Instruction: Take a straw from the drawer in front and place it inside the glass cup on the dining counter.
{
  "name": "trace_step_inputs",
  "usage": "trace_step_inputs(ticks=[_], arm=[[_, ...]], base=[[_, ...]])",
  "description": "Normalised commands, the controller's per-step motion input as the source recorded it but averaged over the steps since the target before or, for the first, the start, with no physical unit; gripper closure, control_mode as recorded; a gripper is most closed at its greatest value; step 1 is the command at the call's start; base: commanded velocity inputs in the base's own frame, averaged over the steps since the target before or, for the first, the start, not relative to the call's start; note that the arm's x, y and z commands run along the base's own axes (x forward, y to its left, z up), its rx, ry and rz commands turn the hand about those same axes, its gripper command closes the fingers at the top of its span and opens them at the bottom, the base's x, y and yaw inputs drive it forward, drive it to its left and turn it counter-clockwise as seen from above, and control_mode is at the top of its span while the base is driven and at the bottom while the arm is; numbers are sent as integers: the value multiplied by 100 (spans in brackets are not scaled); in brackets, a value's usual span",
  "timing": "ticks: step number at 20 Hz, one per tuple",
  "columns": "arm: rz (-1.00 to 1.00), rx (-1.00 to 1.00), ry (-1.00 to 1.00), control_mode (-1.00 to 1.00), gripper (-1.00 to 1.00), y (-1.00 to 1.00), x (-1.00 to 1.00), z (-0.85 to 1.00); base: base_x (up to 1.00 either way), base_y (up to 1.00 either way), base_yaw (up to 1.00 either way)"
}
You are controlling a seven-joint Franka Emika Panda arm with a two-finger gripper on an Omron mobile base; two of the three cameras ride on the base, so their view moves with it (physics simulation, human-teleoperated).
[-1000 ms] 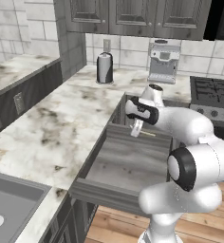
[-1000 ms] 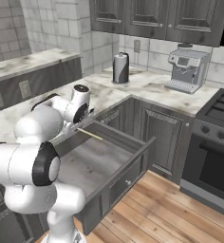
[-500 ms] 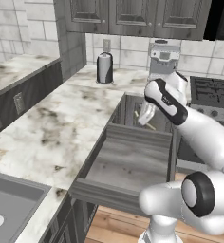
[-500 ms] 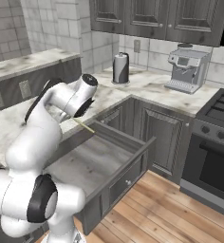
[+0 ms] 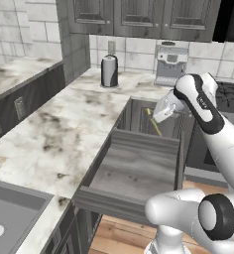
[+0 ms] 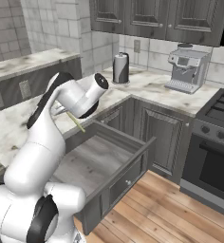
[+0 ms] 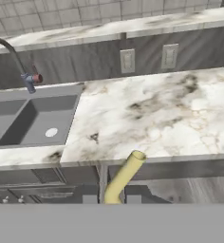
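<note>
The thin pale-yellow straw (image 5: 153, 122) hangs slanted above the back of the open dark-grey drawer (image 5: 139, 166), clear of its flat bottom. My gripper (image 5: 160, 114) is shut on the straw's upper end. From the other side the straw (image 6: 77, 122) pokes down from the gripper (image 6: 66, 113) over the drawer (image 6: 102, 161). In the hand view the straw (image 7: 124, 176) rises between the fingertips (image 7: 133, 198), pointing at the marbled worktop. Beyond it runs the dining counter (image 7: 133, 26) on its dark wall-like base. The glass cup is out of view.
A sink (image 7: 33, 118) with a faucet (image 7: 14, 59) is set in the worktop (image 7: 156, 111). A silvery canister (image 5: 109, 72) and a coffee machine (image 5: 171, 64) stand at the back wall. The stove (image 6: 218, 109) lies to the right.
The arm has folded back and its elbow has sunk. The hand has swung round toward the sink side, carrying the straw up and away from the drawer's bottom.
</note>
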Motion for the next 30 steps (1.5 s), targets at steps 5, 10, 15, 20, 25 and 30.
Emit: trace_step_inputs(ticks=[5, 10, 15, 20, 25, 30], arm=[[-3, 24, 8, -100, 100, -3, -21, 5], [-2, 21, 9, -100, 100, 0, -19, 0], [-1, 4, 1, 100, 100, 0, -11, 0], [0, 0, 0, 100, 100, 0, 0, 0], [0, 0, 0, 100, 100, 0, 0, 0], [0, 0, 0, 100, 100, 0, 0, 0]], base=[[0, 0, 0], [0, 0, 0], [-78, -7, -5], [-100, -1, -9], [-99, 1, -6], [-67, 41, 28]])
